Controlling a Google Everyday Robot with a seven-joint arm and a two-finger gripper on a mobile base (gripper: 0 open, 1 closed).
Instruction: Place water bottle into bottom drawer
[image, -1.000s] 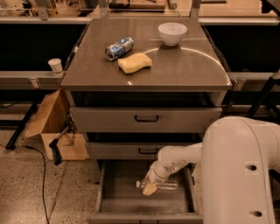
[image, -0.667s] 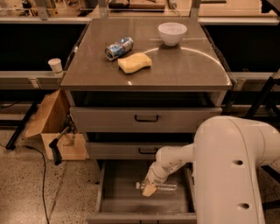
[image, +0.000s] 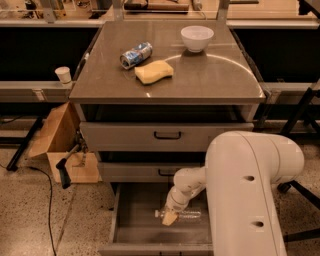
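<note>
Arm (image: 250, 190) bulk shifted left; gripper (image: 169, 218) stays low inside open bottom drawer (image: 137, 222), at cap end of water bottle (image: 189, 215) held above drawer floor. Gripper clasps bottle. Desk (image: 215, 75) holds can (image: 136, 54), sponge (image: 154, 71), bowl (image: 197, 38).

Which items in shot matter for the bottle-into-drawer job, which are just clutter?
Job: small clear plastic water bottle, held in the open grey metal bottom drawer; gripper, down in that drawer at the bottle's end.
Lying about: crushed blue-silver can, yellow sponge, white bowl, all on the cabinet top; white paper cup; brown cardboard box.
</note>
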